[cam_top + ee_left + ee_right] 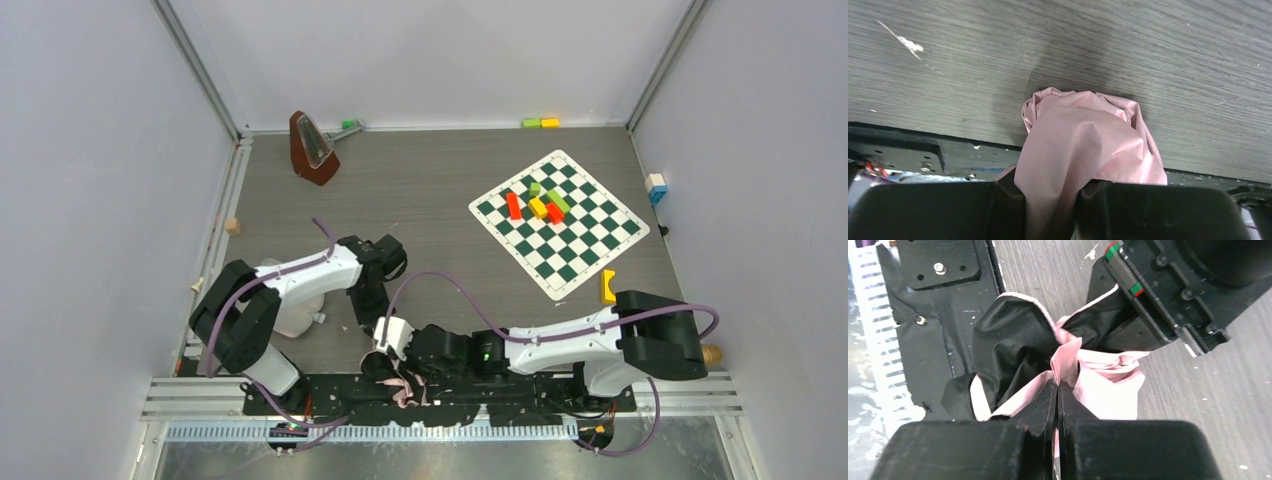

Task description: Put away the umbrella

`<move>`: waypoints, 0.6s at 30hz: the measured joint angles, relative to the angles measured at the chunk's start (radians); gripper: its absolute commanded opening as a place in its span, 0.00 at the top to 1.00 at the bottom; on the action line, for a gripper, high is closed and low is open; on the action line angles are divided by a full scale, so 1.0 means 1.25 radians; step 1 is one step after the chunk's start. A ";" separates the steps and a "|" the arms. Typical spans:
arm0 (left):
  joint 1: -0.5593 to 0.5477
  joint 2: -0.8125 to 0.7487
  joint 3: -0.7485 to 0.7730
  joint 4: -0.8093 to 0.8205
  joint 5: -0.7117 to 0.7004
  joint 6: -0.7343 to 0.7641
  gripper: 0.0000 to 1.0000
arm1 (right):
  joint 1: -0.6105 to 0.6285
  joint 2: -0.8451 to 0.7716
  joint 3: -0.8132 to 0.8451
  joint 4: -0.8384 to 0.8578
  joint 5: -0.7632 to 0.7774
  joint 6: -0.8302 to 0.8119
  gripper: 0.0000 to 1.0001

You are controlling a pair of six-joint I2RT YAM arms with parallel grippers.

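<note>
The umbrella [1013, 347] lies crumpled at the table's near edge, black on one side and pale pink on the other. In the top view it shows as pink and black folds [403, 388] under both wrists. My right gripper [1058, 385] is shut on a thin pink fold that sticks up between its tips. In the left wrist view a bunch of pink canopy [1083, 140] runs down between the jaws of my left gripper [1050, 202], which is shut on it. The left gripper [1148, 305] also shows in the right wrist view, holding the cloth from the far side. Handle and ribs are hidden.
A black mounting plate [480, 402] runs along the near edge beneath the cloth. A chequered mat [590, 250] carrying several coloured blocks lies at the right, with a yellow block [607, 287] beside it. A brown metronome [313, 148] stands back left. A white object [290, 312] sits under the left arm.
</note>
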 measured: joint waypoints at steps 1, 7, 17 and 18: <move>0.004 0.009 0.002 -0.002 0.015 -0.008 1.00 | 0.000 -0.004 0.009 -0.022 0.008 -0.015 0.94; 0.036 0.013 -0.040 0.036 0.150 -0.044 1.00 | 0.003 -0.045 -0.027 0.005 0.033 -0.103 0.94; 0.040 0.038 -0.073 0.075 0.258 -0.049 1.00 | -0.087 -0.025 -0.091 0.128 -0.190 -0.067 0.94; 0.037 0.036 -0.071 0.074 0.253 -0.049 1.00 | -0.102 -0.019 -0.091 0.132 -0.219 -0.046 0.94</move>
